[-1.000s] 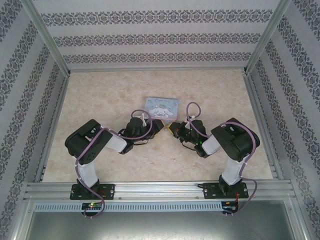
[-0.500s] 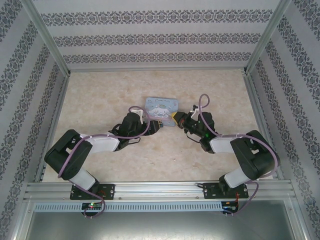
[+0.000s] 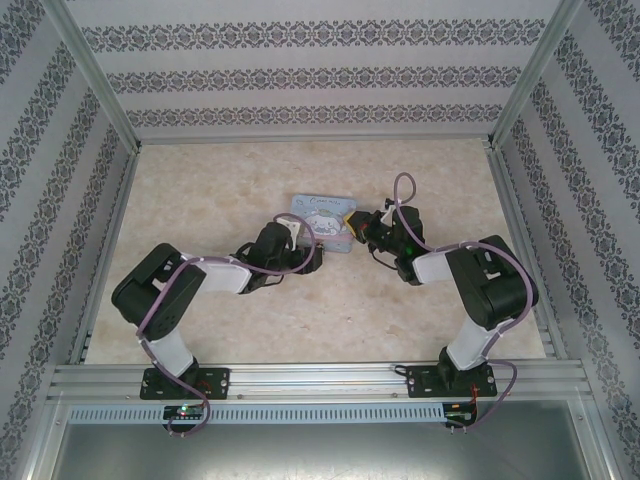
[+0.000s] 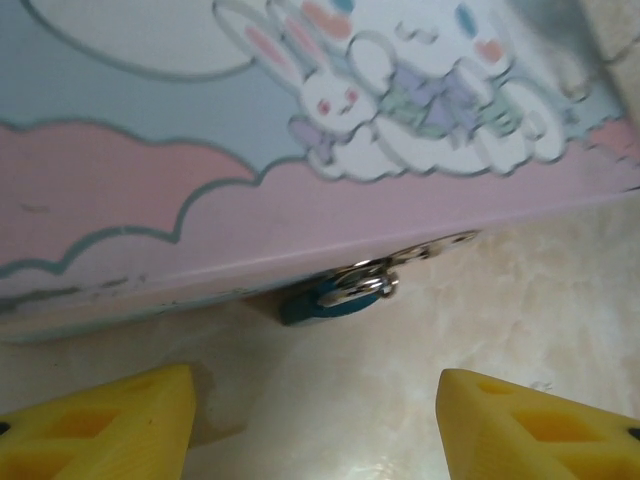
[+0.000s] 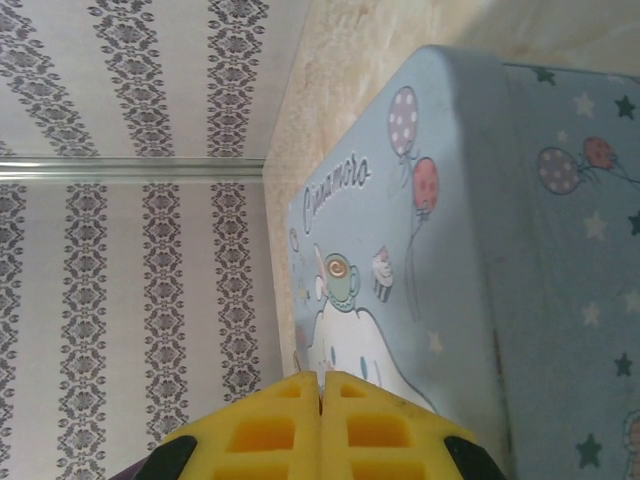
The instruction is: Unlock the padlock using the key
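Teal-bodied, the padlock (image 4: pixel 335 297) is hung at the tin's (image 4: pixel 150 230) near edge, just beyond and centred between the left gripper's (image 4: pixel 315 405) spread fingers; the right gripper (image 5: pixel 322 385) is clenched shut beside the tin.

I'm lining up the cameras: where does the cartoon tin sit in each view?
Top external: tin at the centre of the beige tabletop.
Left wrist: tin across the upper half, padlock at its lower edge.
Right wrist: tin at right, above the shut right tool.
Shared landmark: the beige tabletop.
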